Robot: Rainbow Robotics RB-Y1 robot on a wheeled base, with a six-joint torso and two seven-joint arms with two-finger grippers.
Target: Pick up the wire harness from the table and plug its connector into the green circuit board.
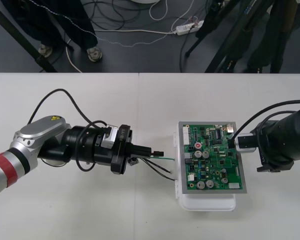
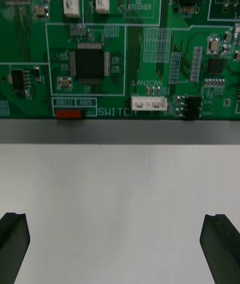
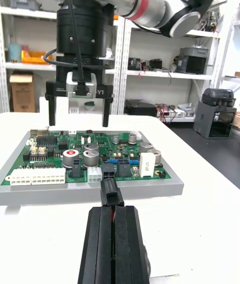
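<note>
The green circuit board (image 1: 210,157) lies on its white base (image 1: 207,202) right of the table's middle. My left gripper (image 1: 151,150) points at the board's left edge, shut on the harness's black plug (image 1: 159,151). The plug sticks out from the fingertips, a short gap away from the board. Thin green and black wires (image 1: 160,169) trail below the gripper. In the left wrist view the plug (image 3: 111,196) sits in the shut left gripper (image 3: 113,210), facing a black connector (image 3: 95,174) on the board (image 3: 50,156). My right gripper (image 1: 236,142) stands open at the board's right edge, its fingers (image 2: 14,244) wide apart.
The left arm's black cable (image 1: 55,95) loops over the table behind its wrist. Bare table (image 1: 90,210) lies in front of and behind both arms. In the left wrist view the right gripper (image 3: 77,122) hangs over the board's far edge.
</note>
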